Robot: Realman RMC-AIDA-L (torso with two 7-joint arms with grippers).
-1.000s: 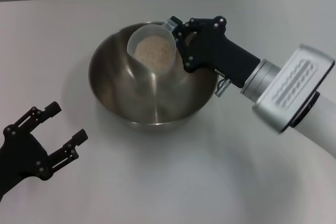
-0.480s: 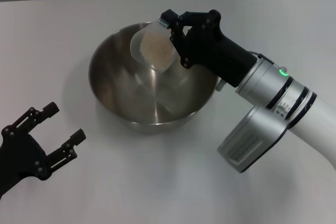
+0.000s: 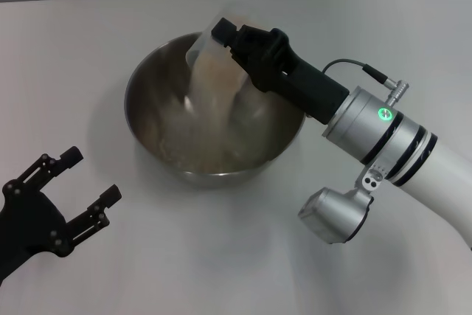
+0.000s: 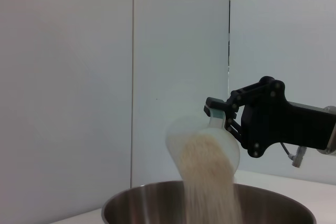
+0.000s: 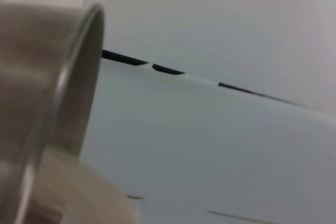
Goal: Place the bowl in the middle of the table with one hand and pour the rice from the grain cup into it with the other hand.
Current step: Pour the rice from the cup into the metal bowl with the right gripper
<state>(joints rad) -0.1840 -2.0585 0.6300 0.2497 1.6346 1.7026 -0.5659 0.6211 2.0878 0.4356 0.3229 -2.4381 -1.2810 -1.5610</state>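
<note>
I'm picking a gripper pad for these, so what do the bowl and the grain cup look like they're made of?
The bowl looks like stainless steel with a brushed, shiny finish: grey metal, soft reflections, thin rim. The grain cup, held tipped over it by the right gripper as rice streams out, seems to be clear, slightly frosted plastic: the grains show through its wall.

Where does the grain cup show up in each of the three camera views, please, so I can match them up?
Head view: the grain cup is tipped over the far side of the bowl, held by the right gripper, rice falling from it.
Left wrist view: the cup is at centre, above the bowl rim, pouring.
Right wrist view: I cannot make the cup out.
Shared landmark: the steel bowl, whose rim shows in all three.
</note>
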